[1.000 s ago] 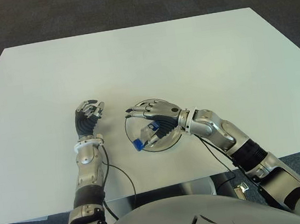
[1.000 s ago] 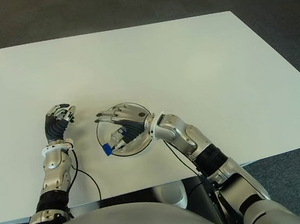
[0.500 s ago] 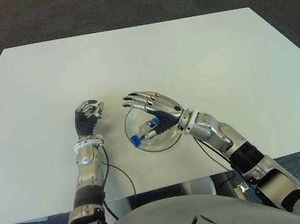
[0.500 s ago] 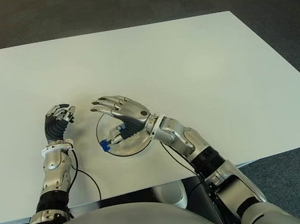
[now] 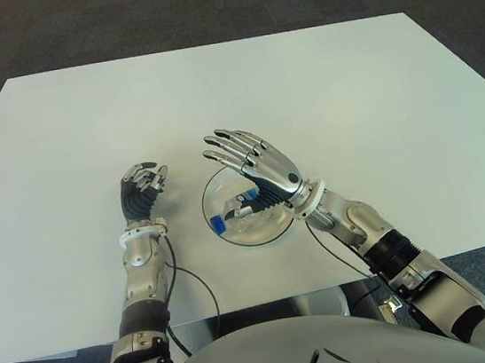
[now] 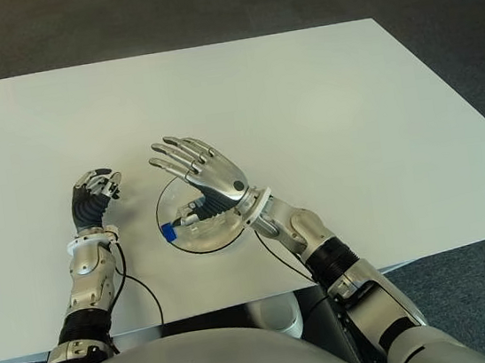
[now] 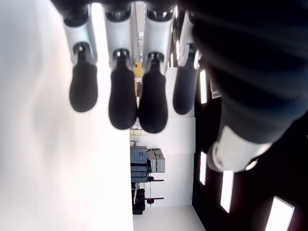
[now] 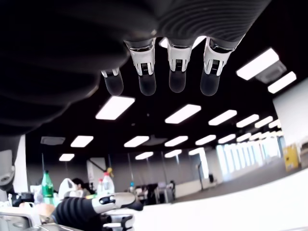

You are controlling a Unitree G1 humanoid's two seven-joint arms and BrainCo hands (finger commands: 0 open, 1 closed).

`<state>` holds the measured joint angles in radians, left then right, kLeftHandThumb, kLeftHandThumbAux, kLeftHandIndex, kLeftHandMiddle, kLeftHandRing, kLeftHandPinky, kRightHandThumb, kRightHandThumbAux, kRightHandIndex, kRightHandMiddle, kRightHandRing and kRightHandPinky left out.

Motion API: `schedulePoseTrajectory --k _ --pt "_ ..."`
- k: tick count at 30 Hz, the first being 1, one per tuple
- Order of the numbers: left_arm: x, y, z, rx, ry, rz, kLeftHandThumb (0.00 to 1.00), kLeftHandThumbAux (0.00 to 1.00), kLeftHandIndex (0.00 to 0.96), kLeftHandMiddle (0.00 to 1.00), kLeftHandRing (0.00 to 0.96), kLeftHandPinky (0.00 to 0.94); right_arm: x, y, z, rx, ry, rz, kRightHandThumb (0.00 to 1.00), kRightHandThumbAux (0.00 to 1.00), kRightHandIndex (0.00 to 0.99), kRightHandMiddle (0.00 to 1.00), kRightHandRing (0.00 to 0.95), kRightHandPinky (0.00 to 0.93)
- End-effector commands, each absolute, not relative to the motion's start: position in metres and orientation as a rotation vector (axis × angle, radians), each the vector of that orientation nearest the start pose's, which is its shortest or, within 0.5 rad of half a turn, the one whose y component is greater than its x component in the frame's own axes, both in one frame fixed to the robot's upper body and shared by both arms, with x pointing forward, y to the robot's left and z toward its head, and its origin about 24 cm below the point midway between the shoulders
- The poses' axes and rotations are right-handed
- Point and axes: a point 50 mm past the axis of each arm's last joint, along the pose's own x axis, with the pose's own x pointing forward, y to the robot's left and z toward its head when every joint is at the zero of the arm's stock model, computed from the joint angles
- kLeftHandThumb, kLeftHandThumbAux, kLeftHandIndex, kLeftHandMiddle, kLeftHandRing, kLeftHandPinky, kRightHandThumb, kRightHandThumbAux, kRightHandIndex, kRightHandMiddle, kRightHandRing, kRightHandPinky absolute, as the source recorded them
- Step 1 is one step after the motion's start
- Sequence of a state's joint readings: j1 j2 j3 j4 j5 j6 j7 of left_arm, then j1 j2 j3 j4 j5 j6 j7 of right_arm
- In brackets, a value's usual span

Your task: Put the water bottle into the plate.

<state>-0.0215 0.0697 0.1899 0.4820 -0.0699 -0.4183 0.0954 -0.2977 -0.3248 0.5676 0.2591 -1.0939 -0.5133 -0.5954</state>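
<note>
i see the water bottle (image 5: 231, 213), small, clear, blue-capped, lying on its side inside the plate (image 5: 271, 229), a round clear dish on the white tabletop (image 5: 349, 105).

The bench (image 5: 320, 91) has a smooth, matt white top with a faint sheen. The plate (image 5: 270, 224) looks like clear glass or clear plastic, glossy, with bright glints along its rim. The water bottle (image 5: 233, 213) lying in it is transparent glossy plastic with a solid blue cap. The right hand (image 5: 257, 169) has polished silver shells on the back and fingers (image 8: 176, 81), the tips in dark, smooth rubbery pads, and a black ribbed palm. The left hand (image 5: 142, 191) shows the same ribbed black covering and silver metal-look joints, its fingers (image 7: 122, 101) ending in matt dark pads. The floor (image 5: 202, 8) is dark, rough carpet.
</note>
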Motion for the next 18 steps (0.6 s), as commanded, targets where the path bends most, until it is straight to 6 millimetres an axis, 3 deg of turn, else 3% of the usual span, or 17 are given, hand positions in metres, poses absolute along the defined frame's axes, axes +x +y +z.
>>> schedulePoseTrajectory --k 1,11,18 --pt "0.231 0.219 -0.023 0.001 0.056 0.313 0.708 0.710 0.435 0.671 0.652 0.633 0.250 -0.062 0.055 -1.106 -1.025 0.385 0.054 0.415 0.000 0.000 0.000 0.000" --pt "0.231 0.219 -0.023 0.006 0.042 0.311 0.708 0.710 0.435 0.682 0.663 0.654 0.262 -0.078 0.052 -1.042 -0.915 0.258 0.009 0.433 0.000 0.000 0.000 0.000" --pt "0.232 0.219 -0.023 0.014 0.037 0.310 0.708 0.711 0.436 0.683 0.665 0.655 0.271 -0.101 0.043 -0.847 -0.709 0.160 0.000 0.460 0.000 0.000 0.000 0.000"
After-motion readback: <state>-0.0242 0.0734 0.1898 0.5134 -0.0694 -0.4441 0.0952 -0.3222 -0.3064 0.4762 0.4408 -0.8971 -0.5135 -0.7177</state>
